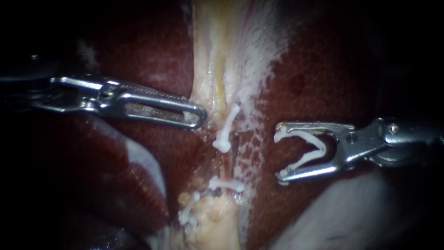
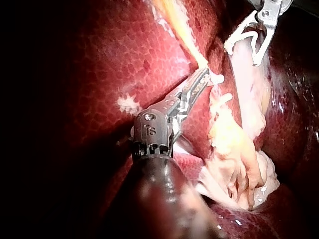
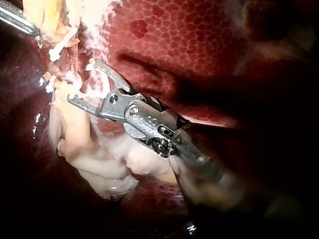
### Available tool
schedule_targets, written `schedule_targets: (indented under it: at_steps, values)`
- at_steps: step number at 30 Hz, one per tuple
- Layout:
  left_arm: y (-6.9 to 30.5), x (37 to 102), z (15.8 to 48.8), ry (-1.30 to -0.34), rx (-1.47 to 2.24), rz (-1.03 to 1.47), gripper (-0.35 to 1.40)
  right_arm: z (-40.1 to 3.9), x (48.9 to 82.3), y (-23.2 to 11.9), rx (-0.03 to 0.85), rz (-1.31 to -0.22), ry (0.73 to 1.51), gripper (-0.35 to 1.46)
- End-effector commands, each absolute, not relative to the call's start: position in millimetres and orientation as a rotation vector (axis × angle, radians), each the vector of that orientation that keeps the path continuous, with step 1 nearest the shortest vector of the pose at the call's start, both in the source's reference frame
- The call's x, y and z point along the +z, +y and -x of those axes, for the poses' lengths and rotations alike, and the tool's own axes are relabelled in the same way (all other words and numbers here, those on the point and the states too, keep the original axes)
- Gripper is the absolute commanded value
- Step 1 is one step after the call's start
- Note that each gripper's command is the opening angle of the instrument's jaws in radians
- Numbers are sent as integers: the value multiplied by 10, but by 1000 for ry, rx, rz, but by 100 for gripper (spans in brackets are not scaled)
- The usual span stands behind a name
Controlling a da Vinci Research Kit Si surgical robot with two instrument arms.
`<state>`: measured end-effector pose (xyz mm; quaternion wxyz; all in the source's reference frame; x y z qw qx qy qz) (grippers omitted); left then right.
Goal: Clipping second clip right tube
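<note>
A reddish tube [image 1: 225, 159] runs down the pale strip between the liver lobes. A white clip [image 1: 226, 131] sits higher up on the end of separate yellowish tissue to its left, and another clip [image 1: 225, 185] crosses the tube lower down. A third clip [image 1: 188, 210] sits lower left on yellowish fatty tissue. My right instrument [image 1: 279, 156] carries an open V-shaped white clip [image 1: 307, 150] between its wide-spread jaws. It stands to the right of the tube, over the liver and apart from the tube. It also shows in both wrist views [image 3: 83, 80] [image 2: 241, 55]. My left instrument [image 1: 196, 118] [image 2: 204, 74] has its jaws shut on pale tissue at the strip's left edge.
Dark red liver [image 1: 323, 69] lies on both sides of the strip. A pale, smooth fold of tissue [image 1: 337, 213] bulges under the right instrument's shaft. Yellowish fatty tissue [image 1: 215, 222] gathers at the strip's lower end.
</note>
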<state>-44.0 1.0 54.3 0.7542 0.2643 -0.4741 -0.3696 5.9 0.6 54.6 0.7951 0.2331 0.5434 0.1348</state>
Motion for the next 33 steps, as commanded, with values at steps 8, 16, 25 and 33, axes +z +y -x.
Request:
schedule_targets:
  at_steps: [8, 16, 25, 33]
  values:
    - [9, 542, 439, -1034, -805, -577, -35, -59, 547, 5, 289, -501, 1168, 60]
    - [15, 525, 429, -1035, -804, -590, -35, -68, 564, -10, 307, -497, 1162, 60]
    - [34, 485, 409, -1042, -833, -585, -35, -95, 595, -35, 345, -557, 1149, 60]
    - [30, 454, 408, -1061, -832, -575, -35, -121, 616, -45, 359, -596, 1141, 60]
